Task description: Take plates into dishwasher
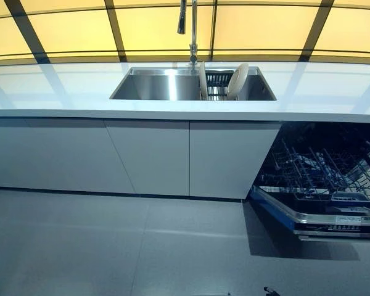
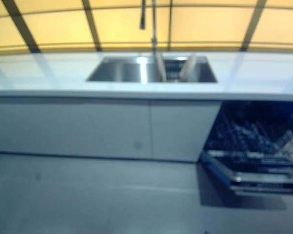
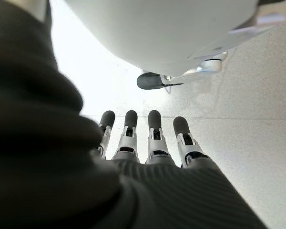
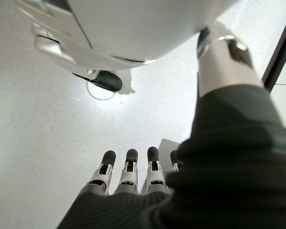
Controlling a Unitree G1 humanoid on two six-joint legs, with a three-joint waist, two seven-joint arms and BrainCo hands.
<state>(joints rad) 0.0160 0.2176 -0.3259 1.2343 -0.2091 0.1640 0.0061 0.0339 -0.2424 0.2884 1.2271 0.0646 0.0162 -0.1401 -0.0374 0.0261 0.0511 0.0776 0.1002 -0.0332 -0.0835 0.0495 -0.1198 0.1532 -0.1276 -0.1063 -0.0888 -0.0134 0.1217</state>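
Two pale plates [image 1: 238, 80] stand on edge in a dark rack inside the steel sink [image 1: 154, 87]; the second plate [image 1: 203, 80] stands to its left. The dishwasher [image 1: 324, 179] is open at the right under the counter, its door [image 1: 317, 216] folded down and its wire rack [image 1: 308, 163] pulled out. Only the tips of my right hand show in the eye views. My left hand [image 3: 143, 138] hangs over the grey floor, fingers straight and empty. My right hand [image 4: 133, 171] hangs the same way, fingers straight and empty.
A white counter [image 1: 61, 92] runs across the view above flat white cabinet fronts [image 1: 148, 154]. A tall tap [image 1: 192, 31] rises behind the sink. The grey tiled floor [image 1: 111, 246] lies between me and the cabinets. The lowered door juts out over the floor.
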